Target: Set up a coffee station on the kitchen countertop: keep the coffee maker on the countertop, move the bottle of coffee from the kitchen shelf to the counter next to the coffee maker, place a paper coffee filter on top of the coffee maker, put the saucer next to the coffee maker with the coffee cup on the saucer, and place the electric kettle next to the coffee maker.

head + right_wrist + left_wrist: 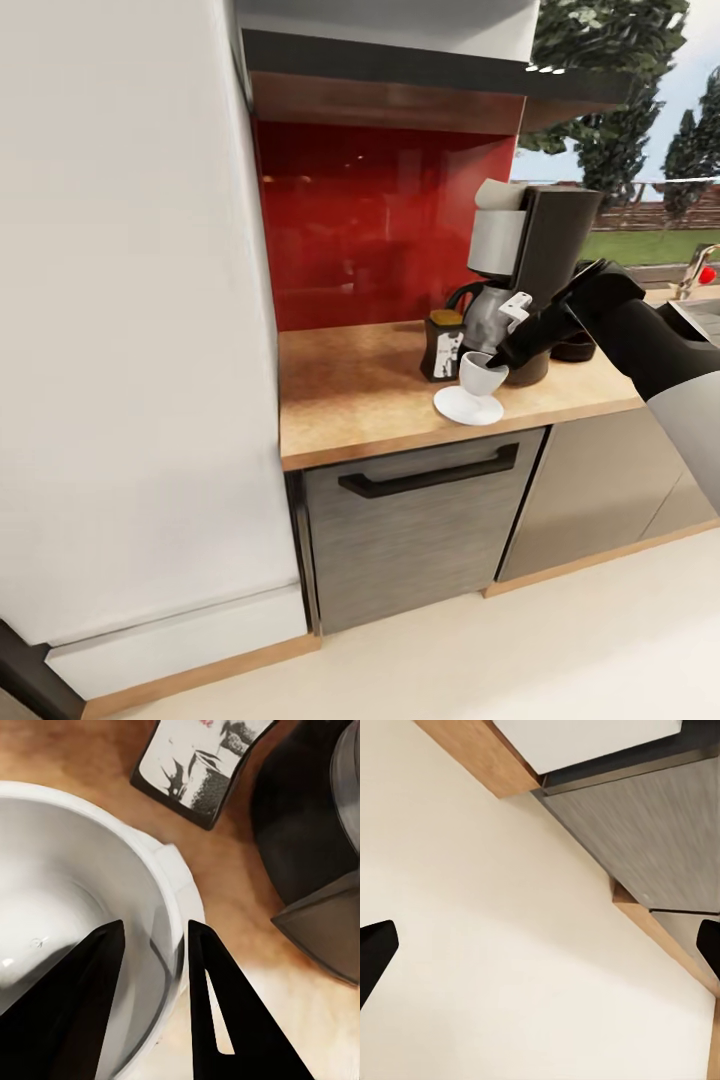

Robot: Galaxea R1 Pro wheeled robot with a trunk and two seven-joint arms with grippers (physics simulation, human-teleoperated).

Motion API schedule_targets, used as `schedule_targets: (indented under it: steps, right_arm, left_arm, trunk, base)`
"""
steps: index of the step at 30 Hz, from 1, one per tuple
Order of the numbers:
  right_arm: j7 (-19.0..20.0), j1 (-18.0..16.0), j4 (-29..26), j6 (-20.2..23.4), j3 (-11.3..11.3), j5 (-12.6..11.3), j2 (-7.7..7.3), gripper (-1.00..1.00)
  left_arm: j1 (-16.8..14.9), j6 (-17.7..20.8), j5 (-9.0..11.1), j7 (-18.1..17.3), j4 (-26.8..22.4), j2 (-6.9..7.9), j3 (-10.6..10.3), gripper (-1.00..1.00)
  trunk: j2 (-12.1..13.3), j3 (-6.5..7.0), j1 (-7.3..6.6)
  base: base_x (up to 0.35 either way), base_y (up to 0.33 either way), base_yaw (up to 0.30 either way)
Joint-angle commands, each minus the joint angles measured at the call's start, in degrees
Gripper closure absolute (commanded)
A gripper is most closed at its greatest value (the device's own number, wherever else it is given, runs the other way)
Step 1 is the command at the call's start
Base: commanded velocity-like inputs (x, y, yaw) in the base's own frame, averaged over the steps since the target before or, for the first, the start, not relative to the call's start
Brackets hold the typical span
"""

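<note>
A white coffee cup (482, 372) is held just above a white saucer (460, 408) near the counter's front edge. My right gripper (505, 358) is at its rim. In the right wrist view the fingers (75, 1005) straddle the wall of the cup (67, 870), one inside and one outside, shut on it. The dark coffee bottle (442, 347) (199, 765) stands just behind the cup. A silvery kettle (487, 318) with a black handle sits against the black coffee maker (550, 240), which carries a white paper filter (498, 195) on top. My left gripper (540, 952) is open over the floor.
A tall white cabinet (120, 300) walls off the counter's left end. A red backsplash (370, 220) and a dark overhead shelf (400, 70) bound the back and top. A grey drawer front (420, 530) sits below, and a sink faucet (695, 270) is at the far right.
</note>
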Motion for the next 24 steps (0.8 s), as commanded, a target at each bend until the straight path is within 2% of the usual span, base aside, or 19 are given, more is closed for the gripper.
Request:
schedule_targets:
  steps: [1,9,24]
  right_arm:
    - [0.6,-0.1,-0.1,0.2,0.1,0.6,-0.04,1.0]
    - [0.6,-0.1,-0.1,0.2,0.1,0.6,-0.04,1.0]
    - [0.6,-0.1,-0.1,0.2,0.1,0.6,-0.09,1.0]
  left_arm:
    - [0.0,-0.4,-0.1,-0.1,0.1,0.0,0.0,-1.0]
    - [0.0,-0.4,-0.1,-0.2,0.1,0.0,0.0,-1.0]
    - [0.0,-0.4,-0.2,-0.2,0.0,-0.01,0.0,-1.0]
  trunk:
    - [0.0,-0.06,0.0]
    - [0.0,-0.06,0.0]
    - [-6.0,-2.75,3.29]
  base:
    - [0.026,0.015,0.0]
    - [0.006,0.004,0.0]
    - [0.0,0.0,0.0]
